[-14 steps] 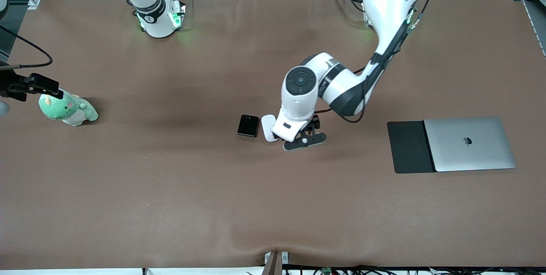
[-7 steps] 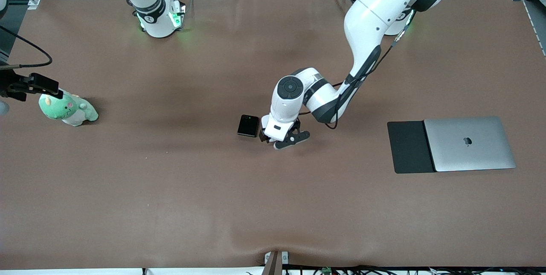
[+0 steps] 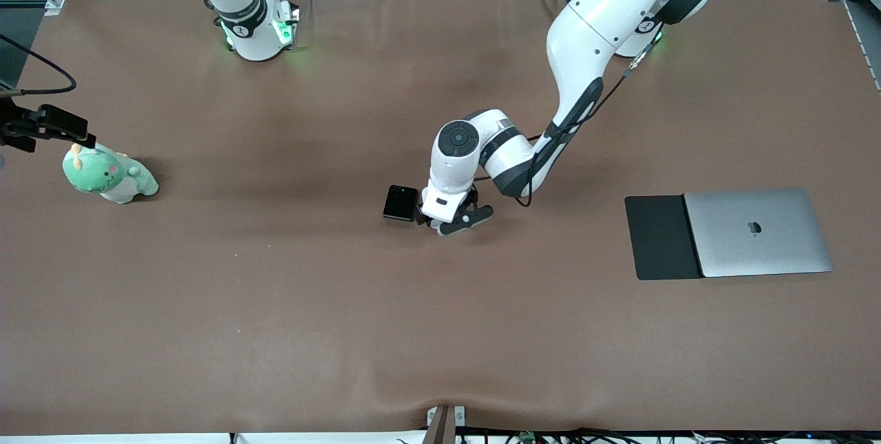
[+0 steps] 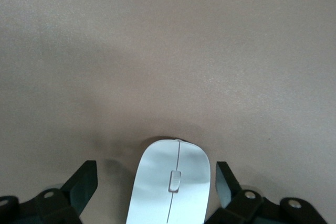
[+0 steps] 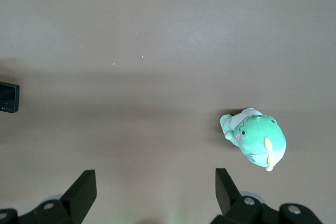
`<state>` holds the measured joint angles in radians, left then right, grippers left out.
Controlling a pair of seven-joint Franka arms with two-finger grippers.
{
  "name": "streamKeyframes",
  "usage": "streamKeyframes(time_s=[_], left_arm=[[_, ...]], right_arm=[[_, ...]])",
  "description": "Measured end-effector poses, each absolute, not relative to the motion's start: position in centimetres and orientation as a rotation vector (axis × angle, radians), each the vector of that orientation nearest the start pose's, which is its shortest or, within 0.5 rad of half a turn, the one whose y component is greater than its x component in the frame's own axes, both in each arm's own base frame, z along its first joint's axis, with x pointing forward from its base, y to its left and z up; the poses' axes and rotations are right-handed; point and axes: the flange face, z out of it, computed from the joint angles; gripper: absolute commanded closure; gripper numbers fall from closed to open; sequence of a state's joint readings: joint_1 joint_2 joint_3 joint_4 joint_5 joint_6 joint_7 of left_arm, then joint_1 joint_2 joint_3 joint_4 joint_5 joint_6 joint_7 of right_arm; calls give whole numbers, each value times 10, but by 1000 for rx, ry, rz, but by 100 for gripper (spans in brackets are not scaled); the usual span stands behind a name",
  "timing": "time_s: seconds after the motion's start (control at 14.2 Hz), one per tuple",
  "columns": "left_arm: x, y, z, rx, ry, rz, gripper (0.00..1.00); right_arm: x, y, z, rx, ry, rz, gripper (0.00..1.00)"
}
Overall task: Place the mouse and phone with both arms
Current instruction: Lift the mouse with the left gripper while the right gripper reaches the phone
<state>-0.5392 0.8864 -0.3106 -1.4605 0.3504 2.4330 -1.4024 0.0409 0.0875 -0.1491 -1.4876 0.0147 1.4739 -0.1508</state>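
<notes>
In the front view, the left end effector (image 3: pixel 451 218) is down at mid-desk just beside the phone (image 3: pixel 400 203), hiding the mouse; a laptop (image 3: pixel 757 232) overlaps a mouse pad (image 3: pixel 657 237) toward the left arm's end of the brown desk (image 3: pixel 275 306). In the left wrist view, the mouse (image 4: pixel 171 183) lies on the desk between the spread fingers (image 4: pixel 81 184), which do not touch it. In the right wrist view, the right end effector (image 5: pixel 155 195) hangs open and empty over the desk, near a green plush toy (image 5: pixel 256 139).

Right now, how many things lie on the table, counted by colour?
Black: 2, the phone and the mouse pad
White: 1, the mouse
Silver: 1, the laptop
Green: 1, the plush toy
Total: 5
</notes>
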Motion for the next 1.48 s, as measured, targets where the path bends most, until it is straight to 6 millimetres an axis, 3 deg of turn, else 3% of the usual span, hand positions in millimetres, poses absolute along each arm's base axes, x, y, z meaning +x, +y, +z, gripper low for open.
streamKeyframes(time_s=[0.56,1.06,1.13,1.2,1.27,1.48], left_arm=[[495,-537,177,-3222,-619,-66,0],[491,-537,172,-3222,-590,-58,0],[490,-537,170,-3220,-587,-55,39],[489,-537,169,-3218,-585,-53,85],[489,-536,168,-3217,-584,-51,100],[489,-536,170,-3208,-570,-48,100]], right_arm=[[567,-62,606,-3122,-51,157,0],[567,-62,606,-3122,-51,159,0],[567,-62,606,-3122,-51,159,0],[567,-62,606,-3122,-51,159,0],[567,-62,606,-3122,-51,159,0],[568,-62,605,-3122,-52,161,0]])
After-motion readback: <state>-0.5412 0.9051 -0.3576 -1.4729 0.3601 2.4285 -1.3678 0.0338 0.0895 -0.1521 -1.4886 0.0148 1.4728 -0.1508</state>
